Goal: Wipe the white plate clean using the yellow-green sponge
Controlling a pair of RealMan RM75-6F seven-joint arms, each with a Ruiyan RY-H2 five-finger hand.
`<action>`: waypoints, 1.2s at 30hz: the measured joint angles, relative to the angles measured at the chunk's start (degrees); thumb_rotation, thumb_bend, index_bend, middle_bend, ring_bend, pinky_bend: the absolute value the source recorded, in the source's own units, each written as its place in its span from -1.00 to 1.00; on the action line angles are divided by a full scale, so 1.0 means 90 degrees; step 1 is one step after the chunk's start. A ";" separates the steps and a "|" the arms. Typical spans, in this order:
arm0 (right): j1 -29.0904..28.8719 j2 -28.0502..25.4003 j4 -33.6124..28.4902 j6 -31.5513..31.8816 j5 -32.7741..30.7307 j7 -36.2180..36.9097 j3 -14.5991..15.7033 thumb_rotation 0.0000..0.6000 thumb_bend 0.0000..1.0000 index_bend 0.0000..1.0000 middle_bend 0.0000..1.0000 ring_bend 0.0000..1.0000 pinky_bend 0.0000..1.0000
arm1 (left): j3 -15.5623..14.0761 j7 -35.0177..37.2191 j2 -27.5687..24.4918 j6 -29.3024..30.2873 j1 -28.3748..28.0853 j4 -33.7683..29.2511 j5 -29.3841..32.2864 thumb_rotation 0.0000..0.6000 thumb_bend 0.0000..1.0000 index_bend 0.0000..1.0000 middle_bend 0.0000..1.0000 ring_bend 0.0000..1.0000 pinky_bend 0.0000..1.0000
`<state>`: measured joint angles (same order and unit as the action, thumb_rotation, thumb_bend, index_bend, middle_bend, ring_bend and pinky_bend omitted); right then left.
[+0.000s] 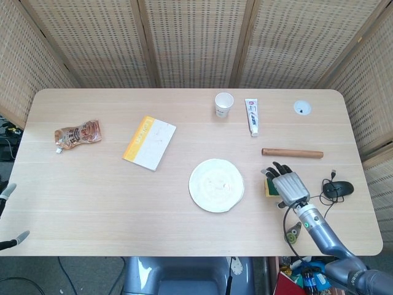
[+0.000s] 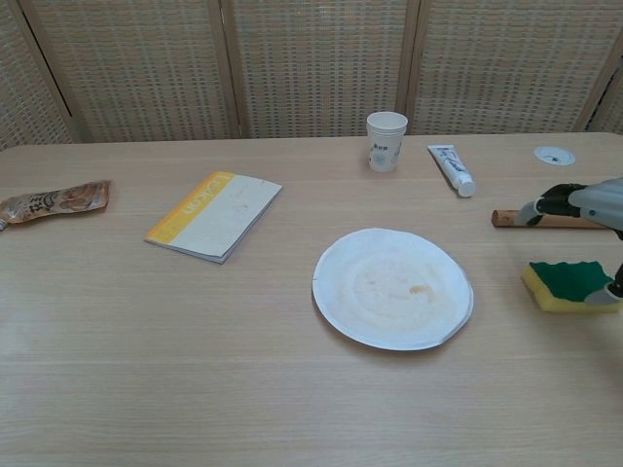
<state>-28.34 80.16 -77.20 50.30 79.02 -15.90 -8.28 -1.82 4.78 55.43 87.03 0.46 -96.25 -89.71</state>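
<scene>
You've got the plate [image 1: 216, 185] sitting mid-table, the sponge [image 2: 569, 285] just to its right with your right hand [image 1: 287, 186] over it. Behind the sponge lies the wooden stick [image 1: 292, 153]; further back, the tube [image 1: 252, 116] and, to its left, the cup [image 1: 224, 104]. Left of the plate rests the booklet [image 1: 149, 142], and the pouch [image 1: 77, 134] is far left.

Silver-grey right hand [image 1: 288, 187] with black, grey-tipped fingers, on a grey arm.
</scene>
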 measured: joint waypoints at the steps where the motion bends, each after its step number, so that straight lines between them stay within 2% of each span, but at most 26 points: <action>1: -0.0042 0.0086 0.0123 -0.0030 -0.0060 -0.0055 -0.0015 1.00 -1.00 -0.69 -0.61 -0.83 -0.62 | 0.0006 -0.0021 0.0007 -0.0027 -0.0011 -0.0004 0.0025 1.00 -1.00 -1.00 -1.00 -1.00 -1.00; 8: -0.0322 0.0633 0.0949 -0.0215 -0.0271 -0.0367 0.0014 1.00 -1.00 -0.63 -0.53 -0.77 -0.43 | 0.0082 -0.0109 0.0032 -0.0246 -0.0106 -0.0028 0.0282 1.00 -1.00 -1.00 -1.00 -1.00 -1.00; 15: -0.0500 0.0978 0.1513 -0.0376 -0.0446 -0.0470 0.0110 1.00 -0.98 -0.58 -0.49 -0.72 -0.42 | 0.0099 -0.0194 0.0039 -0.0336 -0.0157 -0.0077 0.0345 1.00 -1.00 -1.00 -1.00 -1.00 -1.00; 23: -0.0579 0.1218 0.1852 -0.0429 -0.0563 -0.0484 0.0210 1.00 -0.95 -0.36 -0.24 -0.48 -0.37 | 0.0111 -0.0172 0.0032 -0.0382 -0.0183 -0.0063 0.0398 1.00 -1.00 -1.00 -1.00 -1.00 -1.00; 26: -0.0607 0.1326 0.2046 -0.0414 -0.0570 -0.0480 0.0237 1.00 -0.91 -0.26 -0.10 -0.35 -0.27 | 0.0116 -0.0143 0.0025 -0.0371 -0.0181 -0.0068 0.0406 1.00 -1.00 -1.00 -1.00 -1.00 -1.00; 29: -0.0608 0.1369 0.2095 -0.0261 -0.0474 -0.0372 0.0256 1.00 -0.85 -0.18 -0.01 -0.26 -0.18 | 0.0114 -0.0144 0.0025 -0.0366 -0.0177 -0.0067 0.0410 1.00 -1.00 -1.00 -1.00 -1.00 -1.00; 36: -0.0636 0.1272 0.1775 0.0273 -0.0074 0.0167 0.0239 1.00 -0.72 -0.16 0.02 -0.24 -0.15 | 0.0110 -0.0149 0.0032 -0.0389 -0.0195 -0.0068 0.0410 1.00 -1.00 -1.00 -1.00 -1.00 -1.00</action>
<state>-34.06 91.61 -61.23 52.75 78.36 -14.39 -6.14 -0.83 3.44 55.72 83.52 -1.30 -96.86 -86.02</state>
